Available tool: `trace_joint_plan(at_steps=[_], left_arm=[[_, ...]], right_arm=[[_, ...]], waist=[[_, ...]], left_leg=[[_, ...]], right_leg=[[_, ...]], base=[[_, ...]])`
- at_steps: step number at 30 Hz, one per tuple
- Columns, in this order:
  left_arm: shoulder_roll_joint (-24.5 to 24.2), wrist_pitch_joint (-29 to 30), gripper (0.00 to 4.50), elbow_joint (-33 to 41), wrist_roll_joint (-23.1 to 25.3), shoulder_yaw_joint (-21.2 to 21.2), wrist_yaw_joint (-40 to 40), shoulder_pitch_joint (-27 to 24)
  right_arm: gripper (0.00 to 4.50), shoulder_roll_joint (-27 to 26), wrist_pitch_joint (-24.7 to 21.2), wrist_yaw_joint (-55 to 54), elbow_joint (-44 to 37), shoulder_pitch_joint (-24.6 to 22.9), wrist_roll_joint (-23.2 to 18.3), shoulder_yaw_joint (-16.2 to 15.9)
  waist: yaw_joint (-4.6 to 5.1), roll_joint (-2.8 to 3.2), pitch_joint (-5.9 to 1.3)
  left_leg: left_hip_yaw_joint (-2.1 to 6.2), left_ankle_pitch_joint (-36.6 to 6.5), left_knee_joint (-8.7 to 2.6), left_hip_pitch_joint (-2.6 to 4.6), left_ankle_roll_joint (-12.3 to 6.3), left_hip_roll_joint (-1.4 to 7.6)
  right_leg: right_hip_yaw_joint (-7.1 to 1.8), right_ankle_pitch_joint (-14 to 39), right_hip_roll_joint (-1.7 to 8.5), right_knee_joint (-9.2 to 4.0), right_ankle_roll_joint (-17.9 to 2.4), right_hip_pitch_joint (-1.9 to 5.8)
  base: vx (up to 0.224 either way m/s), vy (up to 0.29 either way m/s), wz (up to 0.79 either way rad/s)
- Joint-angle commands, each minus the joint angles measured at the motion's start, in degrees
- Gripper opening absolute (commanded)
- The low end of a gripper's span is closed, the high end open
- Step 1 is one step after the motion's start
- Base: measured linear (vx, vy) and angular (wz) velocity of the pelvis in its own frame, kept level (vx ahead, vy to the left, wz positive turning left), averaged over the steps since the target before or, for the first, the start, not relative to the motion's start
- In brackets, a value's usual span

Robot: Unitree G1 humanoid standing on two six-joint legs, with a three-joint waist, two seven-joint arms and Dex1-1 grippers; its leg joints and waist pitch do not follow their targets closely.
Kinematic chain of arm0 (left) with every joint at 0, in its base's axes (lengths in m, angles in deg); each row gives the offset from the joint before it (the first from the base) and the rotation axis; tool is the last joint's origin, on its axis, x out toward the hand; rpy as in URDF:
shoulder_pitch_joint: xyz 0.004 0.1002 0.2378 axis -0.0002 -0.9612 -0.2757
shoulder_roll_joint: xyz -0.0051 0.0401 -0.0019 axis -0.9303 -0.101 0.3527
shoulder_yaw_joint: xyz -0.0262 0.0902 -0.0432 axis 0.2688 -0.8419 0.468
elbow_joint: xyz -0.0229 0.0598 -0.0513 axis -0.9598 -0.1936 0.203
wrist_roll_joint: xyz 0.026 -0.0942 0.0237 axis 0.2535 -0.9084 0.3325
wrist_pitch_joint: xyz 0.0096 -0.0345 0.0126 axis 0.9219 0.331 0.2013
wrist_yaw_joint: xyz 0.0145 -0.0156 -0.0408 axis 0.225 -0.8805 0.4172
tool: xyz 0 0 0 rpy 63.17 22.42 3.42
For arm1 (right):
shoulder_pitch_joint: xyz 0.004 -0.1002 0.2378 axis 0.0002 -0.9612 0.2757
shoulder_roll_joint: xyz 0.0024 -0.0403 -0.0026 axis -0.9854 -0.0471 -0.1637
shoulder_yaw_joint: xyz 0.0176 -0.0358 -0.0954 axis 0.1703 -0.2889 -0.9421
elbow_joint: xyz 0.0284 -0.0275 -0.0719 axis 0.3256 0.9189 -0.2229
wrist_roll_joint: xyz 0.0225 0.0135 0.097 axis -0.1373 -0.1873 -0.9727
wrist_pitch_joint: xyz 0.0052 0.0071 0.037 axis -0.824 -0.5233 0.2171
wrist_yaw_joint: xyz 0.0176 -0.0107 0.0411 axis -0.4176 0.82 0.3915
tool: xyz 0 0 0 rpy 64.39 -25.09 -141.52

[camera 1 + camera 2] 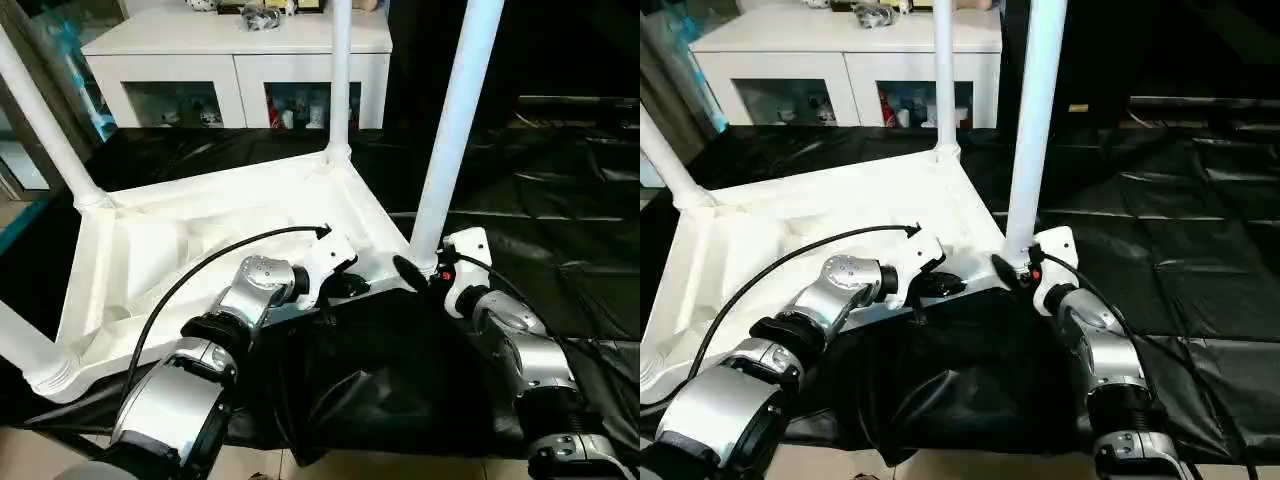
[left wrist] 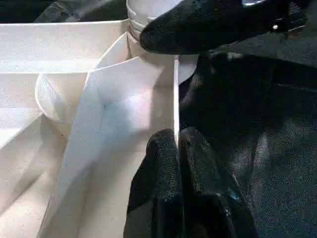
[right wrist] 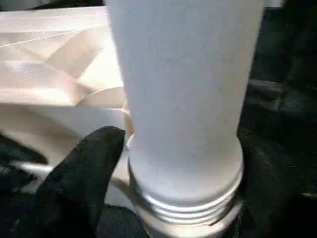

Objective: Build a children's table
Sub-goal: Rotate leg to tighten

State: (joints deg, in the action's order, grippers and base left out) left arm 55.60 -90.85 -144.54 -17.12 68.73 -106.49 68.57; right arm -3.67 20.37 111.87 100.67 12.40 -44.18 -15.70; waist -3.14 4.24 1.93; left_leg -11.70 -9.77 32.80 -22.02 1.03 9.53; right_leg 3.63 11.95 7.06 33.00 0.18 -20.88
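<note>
The children's table point(image 1: 200, 240) lay upside down on the black bench point(image 1: 560, 210), legs up. The left gripper point(image 2: 177, 148) was closed on its rim wall. The right gripper point(image 3: 173, 163) straddled the nearest leg point(image 3: 183, 99) at its threaded base, fingers spread either side.

Two silver forearms — ribbed black collars at the joints, white wrist housings. Black cable point(image 1: 190, 275) loops along the left arm. Fingers point(image 2: 168, 198) black, rounded — matte, glove-like.

1 white table point(image 1: 200, 235) w/ 4 legs point(image 1: 455, 120), 1 cabinet point(image 1: 240, 60), 2 arms.
</note>
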Motion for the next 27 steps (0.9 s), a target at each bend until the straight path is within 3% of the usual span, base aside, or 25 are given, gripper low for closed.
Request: trace_joint_plan(at_steps=[1,3,6,9,10,12,14,17,18,22,24,27], left_arm=[[1.56,-2.25,0.00,2.01,-1.56,-1.24,-5.33,0.22],[0.02,-3.19,0.00,2.41,-1.73,-1.48,-8.20,-0.47],[-2.29,-3.76,0.00,3.30,-2.27,-1.79,-13.00,-1.53],[-4.12,-4.08,0.00,4.26,-3.28,-1.51,-17.07,-2.28],[-5.10,-3.83,0.00,4.87,-4.14,-0.98,-19.60,-2.58],[-5.62,-3.39,0.00,5.18,-4.51,-0.68,-20.91,-2.68],[-6.66,-3.21,0.00,5.82,-5.13,-0.41,-23.29,-2.90],[-7.38,-2.91,0.00,6.46,-5.54,-0.36,-24.96,-3.18],[-7.76,-2.77,0.00,6.87,-5.71,-0.26,-25.56,-3.37],[-8.24,-2.66,0.00,7.36,-5.90,-0.14,-26.56,-3.76],[-8.29,-2.47,0.00,7.59,-5.89,-0.16,-26.79,-3.98],[-8.25,-2.32,0.00,7.88,-5.93,-0.25,-26.72,-4.23]], right_arm=[[3.86,-0.52,-0.22,12.73,-2.66,-1.71,-1.87,-8.76],[3.86,2.02,0.82,16.56,-3.90,-2.34,-2.31,-8.90],[3.86,5.52,0.68,22.60,-5.33,-2.88,-3.76,-8.83],[3.86,8.77,0.63,27.61,-6.59,-3.52,-4.32,-9.21],[3.86,10.46,0.26,30.35,-7.20,-3.92,-4.77,-9.11],[3.86,11.27,-0.21,31.85,-7.57,-4.16,-5.19,-8.99],[3.86,12.67,-0.16,33.80,-7.89,-4.51,-5.43,-9.19],[3.86,13.18,0.07,34.55,-7.69,-4.46,-5.47,-9.14],[3.86,13.37,-0.01,35.04,-7.64,-4.34,-5.62,-9.12],[3.64,13.54,-0.37,36.50,-7.63,-4.11,-6.28,-9.15],[3.50,13.42,-0.86,37.09,-7.90,-4.21,-6.78,-9.18],[3.17,13.49,-1.45,37.76,-8.21,-4.66,-7.04,-9.57]], waist=[[-0.27,-1.17,-2.55],[-0.80,-1.13,-2.70],[-0.93,-1.26,-3.18],[-1.16,-1.02,-3.57],[-1.31,-1.43,-3.72],[-1.70,-1.20,-3.88],[-2.24,-1.43,-4.14],[-2.29,-1.28,-3.61],[-2.25,-1.30,-3.27],[-2.10,-1.45,-2.97],[-2.12,-1.66,-2.95],[-2.20,-1.69,-3.10]], left_leg=[[2.01,-21.97,-4.90,1.28,-1.27,3.68],[1.82,-18.70,-4.60,1.06,-3.12,3.82],[1.54,-12.85,-3.86,0.56,-5.89,3.82],[1.47,-8.30,-3.16,0.49,-8.50,3.84],[1.42,-7.10,-2.86,0.42,-9.33,3.79],[1.36,-4.95,-2.50,0.48,-10.88,3.83],[1.39,-2.15,-2.06,0.41,-12.36,3.92],[1.31,-5.77,-2.31,0.33,-11.44,4.01],[1.33,-9.91,-2.75,0.45,-9.27,4.15],[1.39,-14.52,-3.44,0.71,-5.70,4.26],[1.35,-14.92,-3.53,0.80,-4.90,4.24],[1.28,-12.98,-3.35,0.67,-5.40,4.21]], right_leg=[[-1.80,15.64,2.72,-4.63,-10.49,0.72],[-1.70,13.83,2.82,-4.43,-11.04,0.95],[-1.42,5.39,2.59,-3.31,-13.50,1.27],[-1.17,-1.33,2.58,-2.38,-15.55,1.47],[-1.14,-3.32,2.54,-2.06,-16.11,1.58],[-1.17,-6.19,2.39,-1.68,-16.64,1.33],[-1.13,-9.14,2.30,-1.12,-17.13,1.08],[-1.13,-3.60,2.47,-1.52,-17.06,0.85],[-1.27,2.06,2.54,-2.02,-16.51,0.77],[-1.55,8.94,2.53,-2.63,-15.03,0.67],[-1.66,9.66,2.59,-2.70,-14.74,0.64],[-1.69,7.41,2.67,-2.47,-14.70,0.66]], base=[[0.000,0.000,0.00],[0.027,-0.012,0.00],[0.057,-0.025,-0.01],[0.019,-0.008,0.00],[0.000,0.000,0.00],[0.000,0.000,0.00],[0.000,0.000,0.00],[0.000,0.000,0.00],[0.000,0.000,0.00],[0.000,0.000,0.00],[0.000,0.000,0.00],[0.000,0.000,0.00]])
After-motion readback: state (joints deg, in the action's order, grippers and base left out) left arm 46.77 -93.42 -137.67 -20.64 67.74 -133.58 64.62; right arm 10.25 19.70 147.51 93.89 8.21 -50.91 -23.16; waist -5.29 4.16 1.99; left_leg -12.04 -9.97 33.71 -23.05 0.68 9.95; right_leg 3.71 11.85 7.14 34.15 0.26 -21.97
